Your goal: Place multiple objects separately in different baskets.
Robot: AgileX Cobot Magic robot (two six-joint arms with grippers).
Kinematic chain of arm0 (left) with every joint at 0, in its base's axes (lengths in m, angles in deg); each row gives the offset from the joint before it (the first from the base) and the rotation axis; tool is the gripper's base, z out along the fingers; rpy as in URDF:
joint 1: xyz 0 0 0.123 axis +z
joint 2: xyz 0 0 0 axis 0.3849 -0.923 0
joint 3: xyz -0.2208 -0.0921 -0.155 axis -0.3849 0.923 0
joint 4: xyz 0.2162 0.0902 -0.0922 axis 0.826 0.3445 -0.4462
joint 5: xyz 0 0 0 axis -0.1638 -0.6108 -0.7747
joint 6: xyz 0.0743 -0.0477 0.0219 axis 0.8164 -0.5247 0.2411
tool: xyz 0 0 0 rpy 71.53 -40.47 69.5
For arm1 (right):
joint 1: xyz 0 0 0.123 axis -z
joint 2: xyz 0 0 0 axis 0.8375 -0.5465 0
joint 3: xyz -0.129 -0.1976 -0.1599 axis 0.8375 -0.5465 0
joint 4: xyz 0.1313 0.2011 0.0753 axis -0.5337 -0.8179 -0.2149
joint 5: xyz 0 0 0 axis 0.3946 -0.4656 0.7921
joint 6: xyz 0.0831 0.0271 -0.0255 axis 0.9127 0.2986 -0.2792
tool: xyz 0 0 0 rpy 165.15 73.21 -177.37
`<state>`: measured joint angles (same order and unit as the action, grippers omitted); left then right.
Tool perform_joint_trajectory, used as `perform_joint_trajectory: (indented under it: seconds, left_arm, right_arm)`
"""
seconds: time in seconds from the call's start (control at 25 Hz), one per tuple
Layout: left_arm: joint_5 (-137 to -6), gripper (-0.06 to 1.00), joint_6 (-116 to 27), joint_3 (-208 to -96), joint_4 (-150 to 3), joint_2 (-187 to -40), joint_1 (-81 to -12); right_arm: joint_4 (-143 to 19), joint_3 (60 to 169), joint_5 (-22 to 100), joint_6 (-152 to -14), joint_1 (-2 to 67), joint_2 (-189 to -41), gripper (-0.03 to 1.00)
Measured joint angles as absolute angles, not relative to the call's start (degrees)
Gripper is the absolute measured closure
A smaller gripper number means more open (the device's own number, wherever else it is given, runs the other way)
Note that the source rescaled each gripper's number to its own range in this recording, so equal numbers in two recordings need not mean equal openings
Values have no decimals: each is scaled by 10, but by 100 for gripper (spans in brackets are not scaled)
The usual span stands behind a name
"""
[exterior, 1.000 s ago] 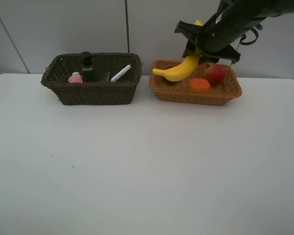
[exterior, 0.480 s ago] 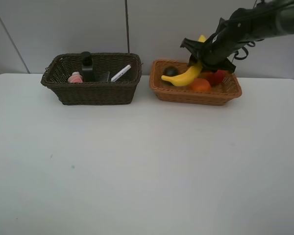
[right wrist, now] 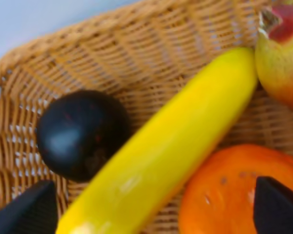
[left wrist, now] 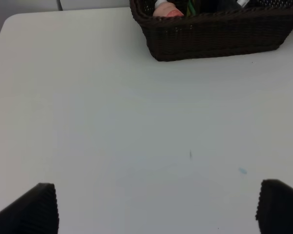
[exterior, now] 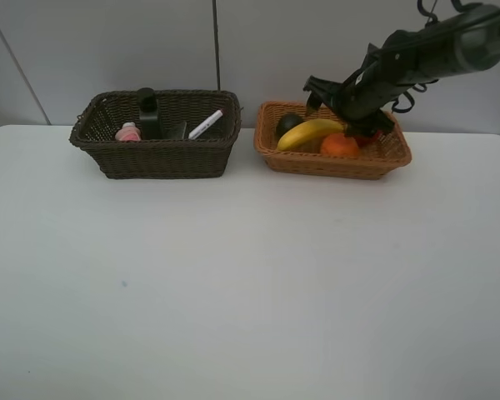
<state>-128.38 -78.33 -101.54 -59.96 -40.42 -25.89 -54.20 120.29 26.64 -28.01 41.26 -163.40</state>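
The yellow banana lies in the orange-tan basket with the dark mangosteen, the orange and the red apple. My right gripper hovers just over the banana, open, its fingertips wide on either side. The dark brown basket holds the pink bottle, the black pump bottle, the white marker and a flat black block. My left gripper is open over bare table, short of the dark basket.
Both baskets stand side by side at the table's far edge, in front of a grey wall. The white table stretches wide in front of them. The right arm reaches in from the upper right.
The right gripper lowered the banana into the orange-tan basket and opened, letting it go. The banana now lies flat among the fruit. The left gripper stayed open.
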Motion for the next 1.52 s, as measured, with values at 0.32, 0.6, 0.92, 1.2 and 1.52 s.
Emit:
perform_joint_trajectory:
  seconds: [0.32, 0.6, 0.92, 1.2, 1.52]
  left_arm:
    - [-1284, -6, -783, -1015, -600, -404, -259]
    - [-1284, -6, -783, -1015, -600, -404, -259]
    - [-1284, -6, -783, -1015, -600, -404, -259]
    - [-1284, -6, -783, -1015, -600, -404, -259]
    - [-1284, -6, -783, -1015, -600, -404, -259]
  right_arm:
    - [-542, 1276, 87, -317, 413, -1634, 15]
    - [-499, 1416, -123, -475, 413, -1633, 15]
    - [-453, 1370, -143, -484, 452, -1561, 15]
    - [-441, 1220, -115, -482, 522, -1396, 15]
    - [-442, 958, -77, -482, 531, -1089, 15]
